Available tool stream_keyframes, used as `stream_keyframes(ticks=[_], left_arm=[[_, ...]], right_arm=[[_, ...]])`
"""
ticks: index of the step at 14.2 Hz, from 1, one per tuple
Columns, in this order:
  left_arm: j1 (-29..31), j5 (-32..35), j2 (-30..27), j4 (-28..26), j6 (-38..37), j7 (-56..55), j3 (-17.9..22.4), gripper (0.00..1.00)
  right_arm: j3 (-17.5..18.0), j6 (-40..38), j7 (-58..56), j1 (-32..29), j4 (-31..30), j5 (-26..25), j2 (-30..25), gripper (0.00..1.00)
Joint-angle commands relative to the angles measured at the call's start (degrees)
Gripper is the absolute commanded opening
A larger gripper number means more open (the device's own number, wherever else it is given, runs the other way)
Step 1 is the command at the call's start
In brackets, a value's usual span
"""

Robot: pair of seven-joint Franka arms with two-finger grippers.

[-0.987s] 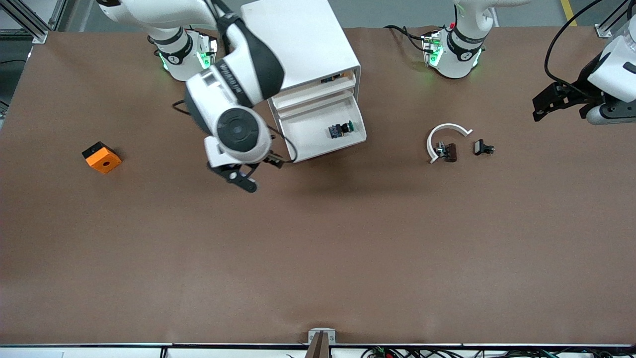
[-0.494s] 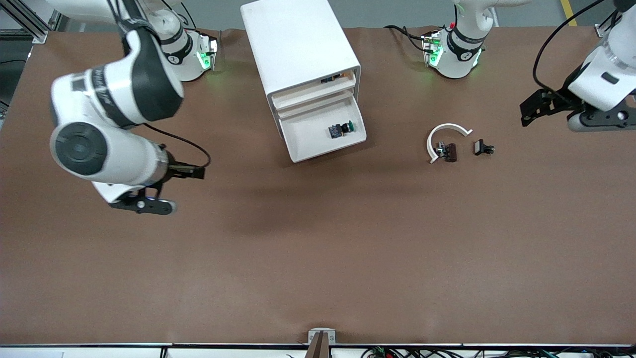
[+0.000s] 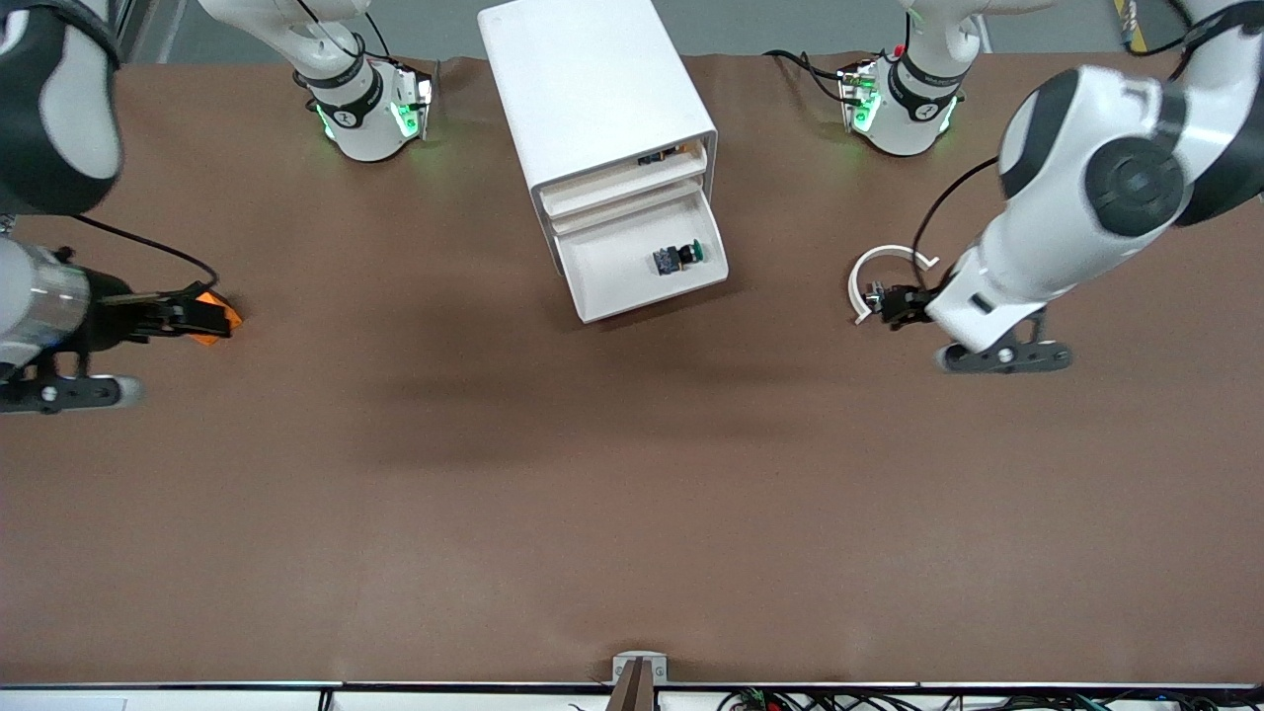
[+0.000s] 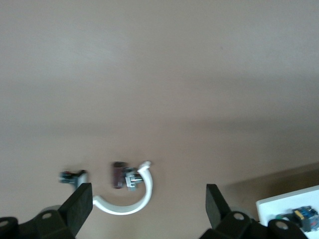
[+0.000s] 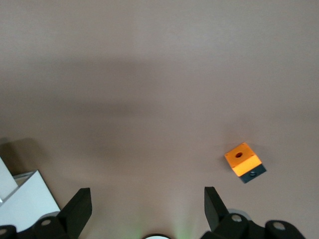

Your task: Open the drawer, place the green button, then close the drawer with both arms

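On the big brown table (image 3: 632, 474) stands a tall white cabinet (image 3: 592, 89) near the robots' bases, between the two arms. Its lowest drawer (image 3: 642, 259) is pulled out toward the front camera. The drawers above it look pushed in.

The left arm (image 3: 1086, 197) reaches over its end of the table. The left gripper (image 4: 147, 206) hangs in the air over the small parts there. Its two black fingers (image 4: 79, 204) stand wide apart and hold nothing.

The right arm (image 3: 49, 148) is out at its own end of the table. The right gripper (image 5: 144, 204) hangs over the bare table near the orange block (image 5: 243, 162). Its fingers (image 5: 79, 206) are wide apart too, and nothing is between them.

The orange block has a round hole on top and a dark base. It sits on the table well apart from the cabinet.

A white curved strip (image 3: 882, 265) lies on the table toward the left arm's end. A small black-brown part (image 4: 119, 175) touches it inside the curve. Another tiny dark part (image 4: 72, 177) lies just beside the strip.

The button (image 3: 677, 256) lies on its side in the open drawer, near the drawer's front edge. Its green cap points toward the left arm's end of the table.
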Motion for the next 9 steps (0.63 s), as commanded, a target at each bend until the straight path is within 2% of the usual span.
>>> stream_keyframes(ticks=[1, 7, 9], left_arm=[[-2.8, -0.1, 4.8, 0.7, 2.3, -4.7, -1.0, 1.00], [-13.2, -0.1, 16.4, 0.9, 11.7, -18.2, -1.0, 1.00], [-15.3, 0.0, 18.7, 0.9, 13.0, -19.2, -1.0, 1.00]], right_arm=[[1.3, -0.2, -1.3, -2.2, -1.3, -0.5, -1.6, 1.00], [1.3, -0.1, -1.2, -4.4, -1.4, -1.1, -1.8, 1.00], [1.0, 0.2, -0.9, -4.9, -1.1, -1.1, -1.7, 1.00]])
